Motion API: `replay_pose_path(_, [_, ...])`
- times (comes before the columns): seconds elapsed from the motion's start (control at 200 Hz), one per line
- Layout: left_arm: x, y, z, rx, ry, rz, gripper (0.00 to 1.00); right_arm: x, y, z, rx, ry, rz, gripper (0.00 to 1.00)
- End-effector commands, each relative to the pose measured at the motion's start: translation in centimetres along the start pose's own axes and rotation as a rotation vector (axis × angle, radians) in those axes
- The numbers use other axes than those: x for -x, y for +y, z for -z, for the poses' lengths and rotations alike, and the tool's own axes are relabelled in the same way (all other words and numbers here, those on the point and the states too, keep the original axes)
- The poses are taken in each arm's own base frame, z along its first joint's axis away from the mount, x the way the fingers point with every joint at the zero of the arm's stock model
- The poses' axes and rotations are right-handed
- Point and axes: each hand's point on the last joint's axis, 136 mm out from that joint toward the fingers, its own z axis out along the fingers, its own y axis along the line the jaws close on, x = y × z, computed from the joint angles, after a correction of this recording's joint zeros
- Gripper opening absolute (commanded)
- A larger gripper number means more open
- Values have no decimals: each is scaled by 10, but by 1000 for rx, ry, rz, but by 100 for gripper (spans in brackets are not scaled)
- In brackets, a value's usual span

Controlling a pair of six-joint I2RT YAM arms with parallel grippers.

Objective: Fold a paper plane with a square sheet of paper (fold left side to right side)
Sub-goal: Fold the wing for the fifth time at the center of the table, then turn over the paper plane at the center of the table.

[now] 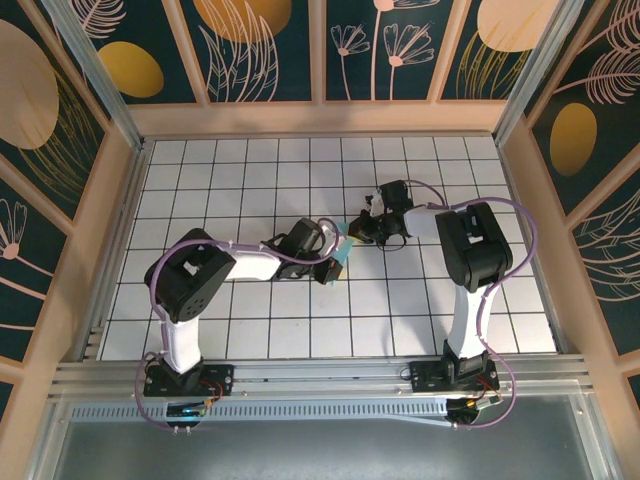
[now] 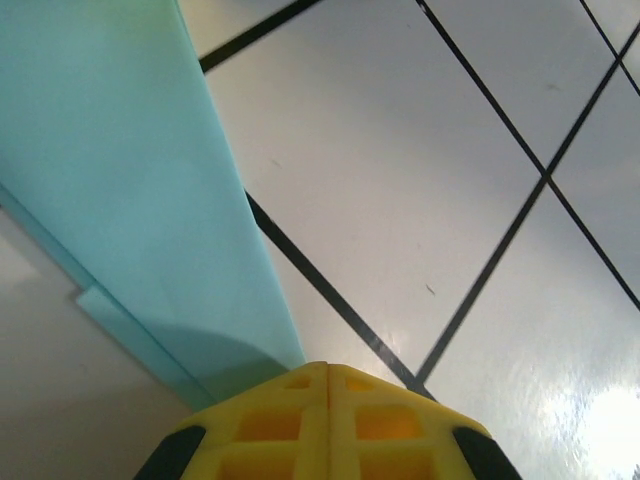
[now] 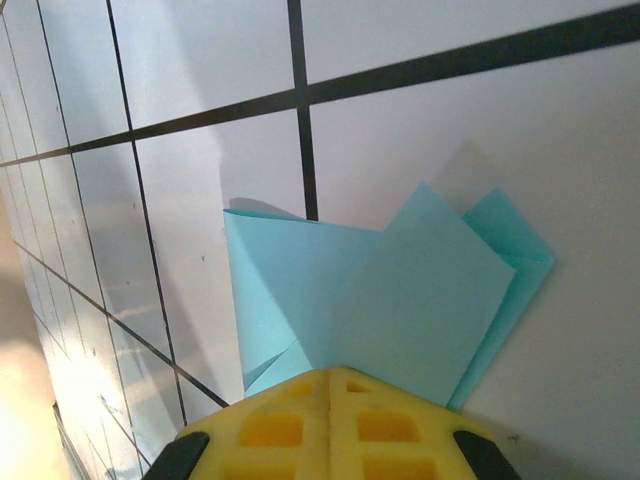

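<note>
One folded paper (image 1: 342, 250), mostly hidden overhead, cut off up close; left fingers (image 2: 280, 425) and right fingers (image 3: 280, 425), pressed together, each press on it.

No writing, label, brand, number or sign could be read in any view. The folded light-blue paper (image 3: 400, 300) was plain. The white grid tiles (image 1: 300, 330) bore only black lines, and the wall panels (image 1: 240, 45) carried only drawn leaves, flowers and discs.
</note>
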Motion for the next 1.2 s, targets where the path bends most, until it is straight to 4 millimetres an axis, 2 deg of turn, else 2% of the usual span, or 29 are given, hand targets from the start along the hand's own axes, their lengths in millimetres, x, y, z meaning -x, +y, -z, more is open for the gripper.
replay_pose_path(0.0, [-46,-9,5,-37,121,-13,0,-17,-38,-10,-115,46,-47,0])
replay_pose_path(0.255, [-52,-20,21,-70,84,-42,2,-15,-39,-11,-123,46,-45,0])
replay_pose_path(0.445, [-58,-26,33,-88,53,-58,4,-5,-27,-6,-110,28,-21,0])
replay_pose_path(0.606, [-29,-35,56,-82,-92,-54,4,17,-2,8,-95,-26,38,0])
replay_pose_path(0.756, [6,-30,85,-43,-272,1,3,40,25,33,-102,-114,100,14])
replay_pose_path(0.861, [29,-15,113,41,-417,65,5,47,36,51,-147,-171,133,27])
replay_pose_path(0.966, [45,10,144,187,-552,150,1,43,40,63,-239,-207,162,38])
replay_pose_path(1.081, [51,32,182,332,-695,237,12,34,42,65,-354,-236,194,48])
replay_pose_path(1.196, [49,43,210,420,-791,278,27,19,44,56,-469,-237,239,55])
